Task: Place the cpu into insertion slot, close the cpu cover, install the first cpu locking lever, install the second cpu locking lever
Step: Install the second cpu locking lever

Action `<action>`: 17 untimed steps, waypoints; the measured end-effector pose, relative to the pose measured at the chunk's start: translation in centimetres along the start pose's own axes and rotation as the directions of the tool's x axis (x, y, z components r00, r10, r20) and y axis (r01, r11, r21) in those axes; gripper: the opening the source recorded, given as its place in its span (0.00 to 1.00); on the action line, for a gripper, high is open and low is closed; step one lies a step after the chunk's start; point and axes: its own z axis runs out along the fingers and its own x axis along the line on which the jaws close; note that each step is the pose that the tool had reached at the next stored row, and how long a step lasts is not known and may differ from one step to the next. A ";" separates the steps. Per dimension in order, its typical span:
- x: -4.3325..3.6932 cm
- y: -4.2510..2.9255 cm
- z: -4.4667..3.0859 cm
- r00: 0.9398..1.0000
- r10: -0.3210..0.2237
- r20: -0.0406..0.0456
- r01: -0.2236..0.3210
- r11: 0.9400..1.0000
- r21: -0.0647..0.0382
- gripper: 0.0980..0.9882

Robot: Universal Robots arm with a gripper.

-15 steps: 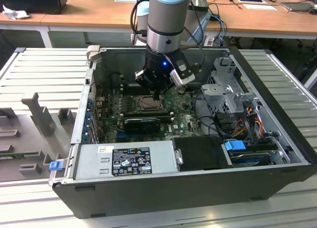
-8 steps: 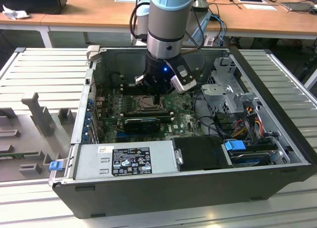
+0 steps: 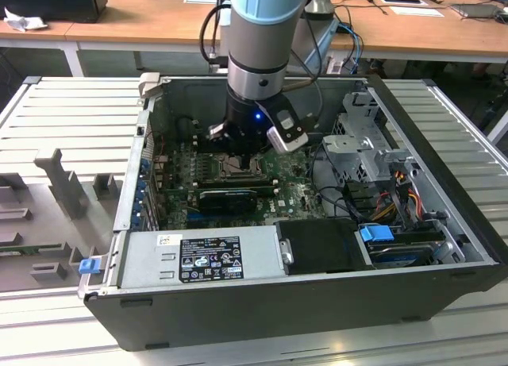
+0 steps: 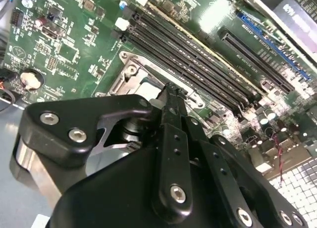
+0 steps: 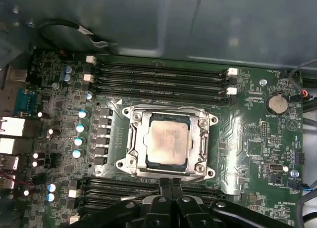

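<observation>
Your tool (image 5: 171,186) hovers closed and empty beside the cpu cover (image 5: 134,139) — shut over the cpu (image 5: 168,140); a careless descent could scrape it.

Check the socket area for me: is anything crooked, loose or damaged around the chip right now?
Nothing stands out. In the first wrist view the chip lies square in the socket, with the metal cover framing it evenly. The gripper sits at the socket's edge, its fingers together. The memory slots and board look undamaged.
</observation>
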 end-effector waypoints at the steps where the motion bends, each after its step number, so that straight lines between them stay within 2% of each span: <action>1: 0.11 -0.12 -0.01 1.000 0.000 0.000 0.000 1.000 -0.003 0.01; 3: 0.48 -0.37 -0.03 1.000 0.000 0.000 0.000 1.000 -0.005 0.01; 6: 1.59 -0.57 0.04 1.000 0.000 0.000 0.000 1.000 -0.006 0.01; 8: 2.55 -0.64 0.38 1.000 0.000 0.000 0.000 1.000 -0.008 0.01; 13: 2.64 -0.84 1.81 1.000 -0.002 0.000 0.002 1.000 -0.010 0.01; 16: 3.16 -0.90 2.22 1.000 -0.004 0.001 0.004 1.000 -0.020 0.01; 17: 3.34 -0.94 2.27 1.000 -0.005 0.002 0.005 1.000 -0.026 0.01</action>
